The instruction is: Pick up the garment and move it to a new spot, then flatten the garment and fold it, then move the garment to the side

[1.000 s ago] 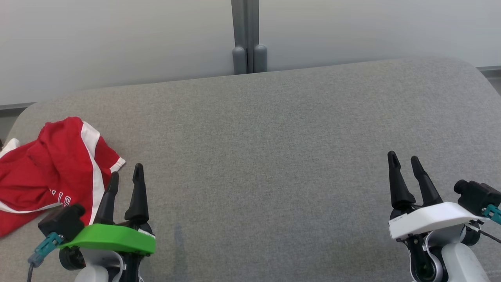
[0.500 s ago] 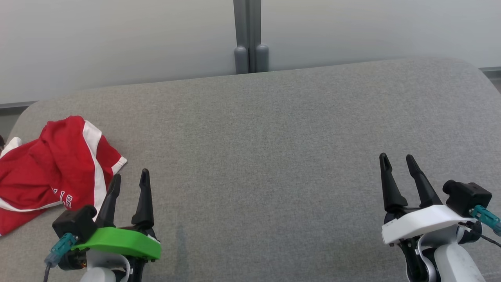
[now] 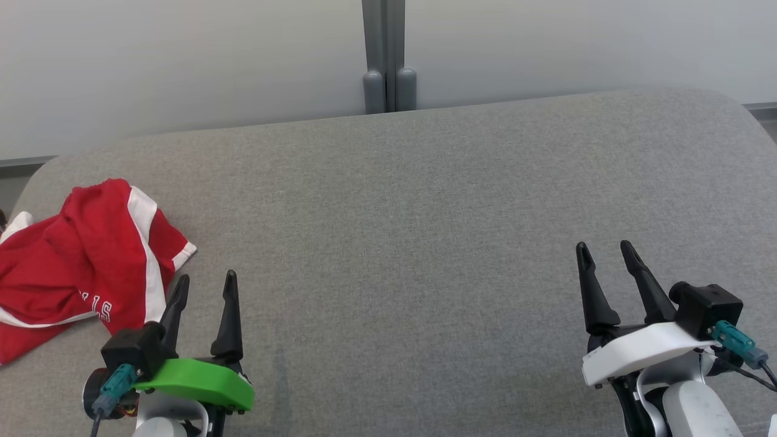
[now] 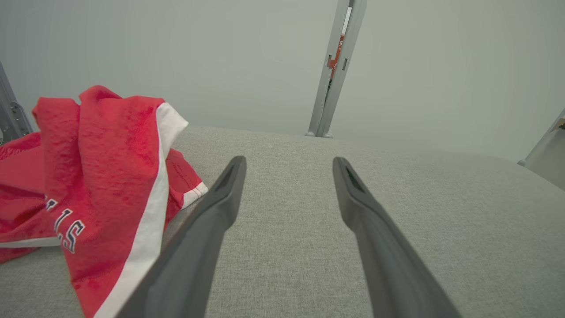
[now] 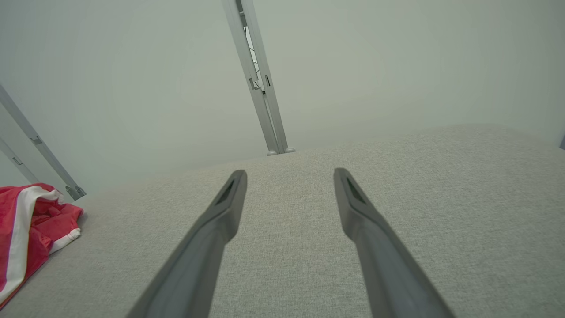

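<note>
- The garment (image 3: 79,261) lies in a crumpled heap to the left of my left claw, near the surface's left edge. It is red with a white stripe down one fold and white trim at a hem, and a few white letters show low on it.
- The garment's nearest fold sits just beside my left claw's left finger (image 4: 207,238). I cannot tell whether they touch.
- My left claw (image 3: 207,276) is released: its two dark fingers stand apart with nothing between them, only bare grey cloth. It points away from me and hangs low over the surface, with a green cover behind the fingers and a small black camera block at its left side.
- The surface (image 3: 400,243) is grey woven fabric with rounded far corners, and it stretches from my left claw across to my right claw and beyond both.
- Ahead of the gap between my two claws, past the surface's far edge, a grey post (image 3: 388,54) stands upright against a pale wall (image 3: 182,60).
- My right claw (image 3: 604,245) is well apart from the left one, on the far side of the surface from the garment. It too is released, with fingers spread and nothing held, pointing away from me over bare fabric. A white cover sits behind its fingers and a black camera block at its right.
- From my right claw the garment shows only as a red and white edge far off to the left.
</note>
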{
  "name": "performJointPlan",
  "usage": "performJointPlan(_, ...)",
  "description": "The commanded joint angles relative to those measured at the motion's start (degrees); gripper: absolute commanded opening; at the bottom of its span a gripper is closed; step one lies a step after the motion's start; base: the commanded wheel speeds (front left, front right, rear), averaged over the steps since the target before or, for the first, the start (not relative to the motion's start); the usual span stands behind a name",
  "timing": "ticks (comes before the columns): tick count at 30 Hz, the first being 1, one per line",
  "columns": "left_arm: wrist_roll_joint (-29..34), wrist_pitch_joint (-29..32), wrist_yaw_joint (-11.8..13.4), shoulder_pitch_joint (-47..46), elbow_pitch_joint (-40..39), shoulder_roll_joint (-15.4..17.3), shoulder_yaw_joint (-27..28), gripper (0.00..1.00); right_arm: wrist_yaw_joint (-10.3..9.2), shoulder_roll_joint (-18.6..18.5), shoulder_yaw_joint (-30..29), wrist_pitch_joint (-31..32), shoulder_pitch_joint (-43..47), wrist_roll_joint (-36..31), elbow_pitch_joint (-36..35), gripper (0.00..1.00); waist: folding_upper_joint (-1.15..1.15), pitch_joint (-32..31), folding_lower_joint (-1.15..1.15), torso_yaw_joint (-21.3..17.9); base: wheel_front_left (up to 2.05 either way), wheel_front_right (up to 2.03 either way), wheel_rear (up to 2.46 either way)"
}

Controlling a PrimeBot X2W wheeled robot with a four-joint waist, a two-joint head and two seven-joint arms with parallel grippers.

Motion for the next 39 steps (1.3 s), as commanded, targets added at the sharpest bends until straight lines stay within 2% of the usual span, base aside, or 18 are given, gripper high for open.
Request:
performJointPlan(1, 1.4, -0.4, 0.1, -0.9, 0.1, 0.1, 0.1, 1.00, 0.01, 0.1, 0.2, -0.5, 0.3, -1.4, -0.6, 1.00, 0.00, 0.1, 0.00, 0.0, 0.00, 0.00, 0.00)
performJointPlan(27, 10.3, -3.3, 0.1, -1.5, 3.5, -0.7, 1.1, 1.00, 0.02, 0.7, 0.3, -1.8, 1.1, -10.1, -0.6, 1.00, 0.00, 0.9, 0.00, 0.1, 0.00, 0.00, 0.00)
performJointPlan(39, 10.3, -3.6, -0.1, -1.2, 3.9, -1.0, 1.8, 1.00, 0.01, 0.9, -0.7, -2.2, 1.7, -9.9, -0.4, 1.00, 0.00, 1.2, 0.00, 0.2, 0.00, 0.00, 0.00)
